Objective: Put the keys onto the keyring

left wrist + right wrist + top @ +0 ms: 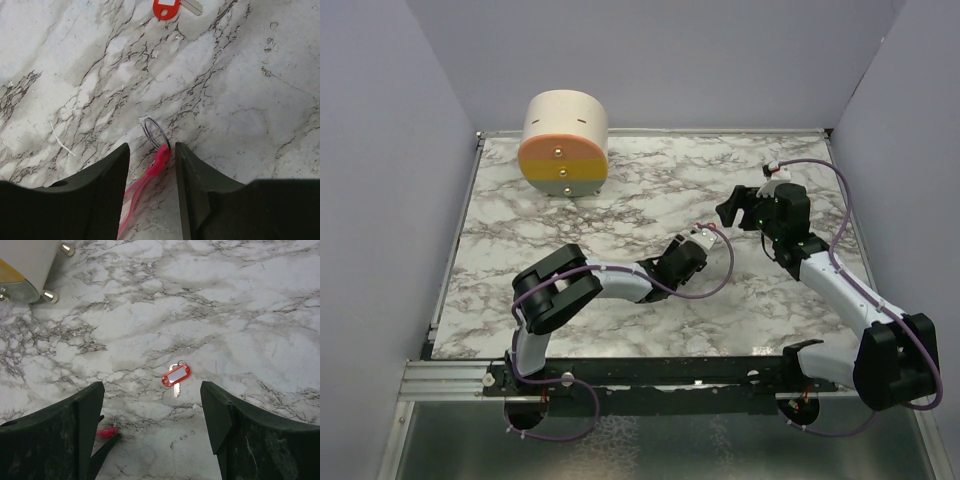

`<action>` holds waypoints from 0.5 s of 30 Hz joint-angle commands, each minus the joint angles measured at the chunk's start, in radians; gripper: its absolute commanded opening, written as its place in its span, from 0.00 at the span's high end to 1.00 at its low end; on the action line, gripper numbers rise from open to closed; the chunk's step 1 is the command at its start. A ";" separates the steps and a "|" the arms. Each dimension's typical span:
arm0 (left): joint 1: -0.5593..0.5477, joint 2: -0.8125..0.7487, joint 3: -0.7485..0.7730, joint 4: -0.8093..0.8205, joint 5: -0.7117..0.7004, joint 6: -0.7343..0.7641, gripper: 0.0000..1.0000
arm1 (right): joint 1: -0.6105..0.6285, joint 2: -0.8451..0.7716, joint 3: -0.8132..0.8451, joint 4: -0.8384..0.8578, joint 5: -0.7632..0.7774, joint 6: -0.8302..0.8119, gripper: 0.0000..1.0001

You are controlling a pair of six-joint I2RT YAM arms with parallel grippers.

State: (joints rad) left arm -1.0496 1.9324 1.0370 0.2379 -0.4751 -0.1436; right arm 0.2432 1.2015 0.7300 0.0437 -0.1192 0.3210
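Left tool [150, 147] stands half narrowed astride the bright-pink strip of the thin dark metal keyring [159, 161], which lies flat on the white marbled bench [250, 100], the strip close against one finger, nothing gripped. Right tool [151, 387] hangs wide above the small red tagged key [175, 375], which lies well apart from the ring

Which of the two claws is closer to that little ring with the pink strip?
Left. The left gripper straddles the keyring, which lies between its open fingers. The right gripper hangs farther off, nearer the red key.
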 commanded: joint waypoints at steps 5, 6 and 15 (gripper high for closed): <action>0.020 -0.008 -0.042 0.043 0.054 0.033 0.57 | 0.005 -0.026 -0.002 -0.007 0.026 0.004 0.22; 0.024 -0.011 -0.047 0.044 0.056 0.034 0.57 | 0.005 -0.027 -0.002 -0.007 0.025 0.005 0.21; 0.058 -0.059 -0.090 0.060 0.108 0.049 0.63 | 0.005 -0.023 -0.002 -0.007 0.027 0.003 0.21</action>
State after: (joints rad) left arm -1.0084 1.9087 0.9768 0.3130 -0.4168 -0.1112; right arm 0.2432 1.2003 0.7300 0.0437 -0.1173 0.3210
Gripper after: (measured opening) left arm 0.385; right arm 0.786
